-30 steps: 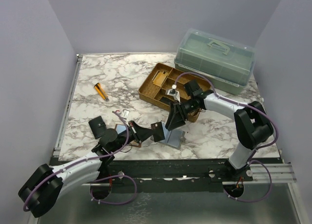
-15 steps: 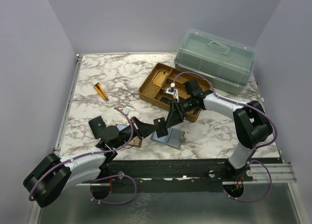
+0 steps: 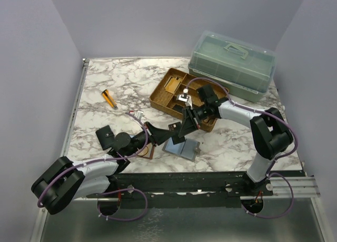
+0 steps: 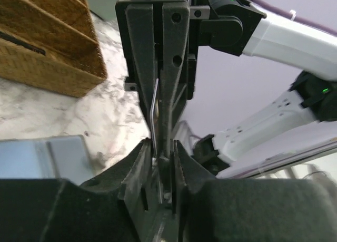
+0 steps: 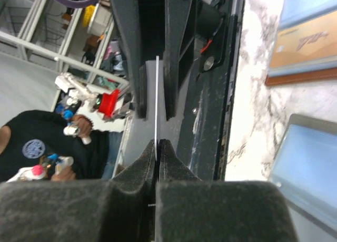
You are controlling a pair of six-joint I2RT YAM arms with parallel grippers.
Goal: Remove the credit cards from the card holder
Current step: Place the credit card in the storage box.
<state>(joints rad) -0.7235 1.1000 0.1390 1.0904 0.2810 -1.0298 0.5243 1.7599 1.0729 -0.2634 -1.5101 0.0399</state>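
Observation:
A thin credit card (image 3: pixel 172 131) stands on edge in the air between my two grippers. My right gripper (image 5: pixel 158 143) is shut on one end of it, and the card's white edge (image 5: pixel 157 99) runs out from its fingertips. My left gripper (image 4: pixel 160 144) faces it with its jaws slightly apart around the other end of the card (image 4: pixel 152 110), so it is open. The card holder (image 3: pixel 149 150) lies open on the table below the left gripper, showing its blue and tan-orange panels (image 5: pixel 303 44).
A blue-grey folder (image 3: pixel 181 147) lies just right of the card holder. A wooden compartment tray (image 3: pixel 164 102) and a clear-lidded plastic box (image 3: pixel 231 65) stand behind. A small black case (image 3: pixel 107 136), an orange marker (image 3: pixel 109 98) and a small clip (image 3: pixel 138 115) lie on the left.
My right gripper has closed on the card that the left gripper held. The left jaws have come slightly apart. The left gripper has shifted a little right and back.

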